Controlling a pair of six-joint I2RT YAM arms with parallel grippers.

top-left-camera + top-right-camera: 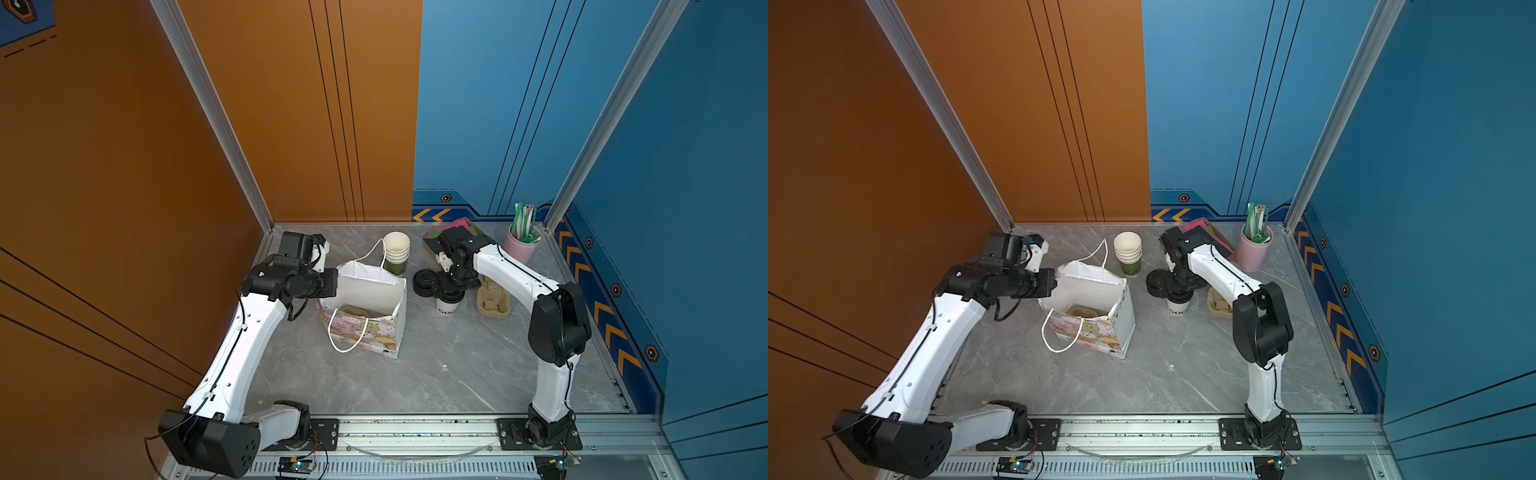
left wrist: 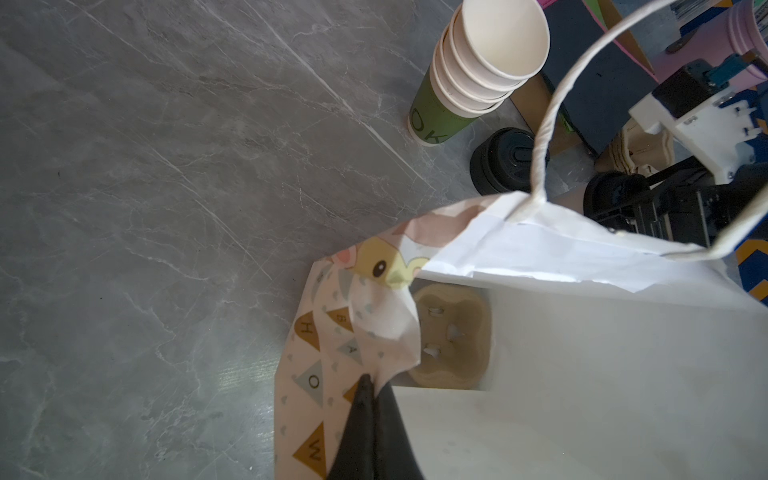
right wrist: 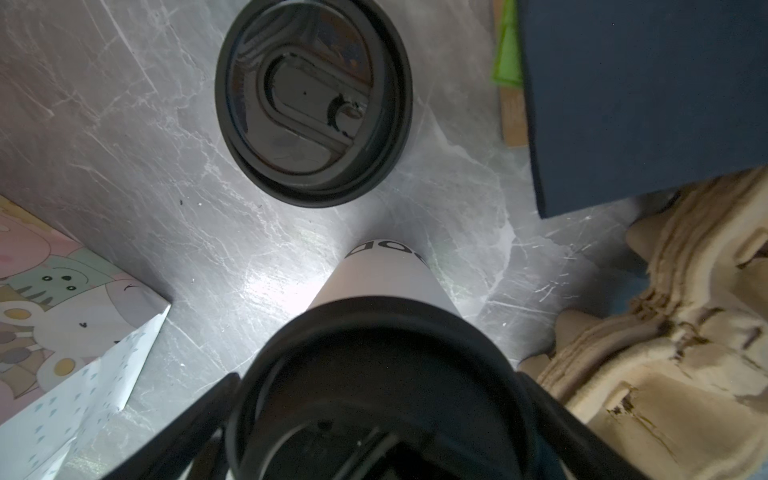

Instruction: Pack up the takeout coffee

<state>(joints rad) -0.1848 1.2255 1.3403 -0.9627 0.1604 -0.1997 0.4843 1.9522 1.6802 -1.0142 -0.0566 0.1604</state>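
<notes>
Between the right fingers point(image 3: 559, 413), takeout coffee point(image 3: 382, 353)

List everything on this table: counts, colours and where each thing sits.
takeout coffee: one, white with black lid, centre-right, upright
gift bag: one, white with pastel animals, centre
cup carrier: one, tan, inside the bag
paper cup stack: one, white over green, behind the bag
loose lids: one pile, black, left of the coffee
pulp carriers: one stack, tan, right of the coffee
straw holder: one, pink, back right
coloured sheets: several, pink and navy, back
left claw: one, black, shut on the bag's rim
right claw: one, black, open around the coffee's lid
</notes>
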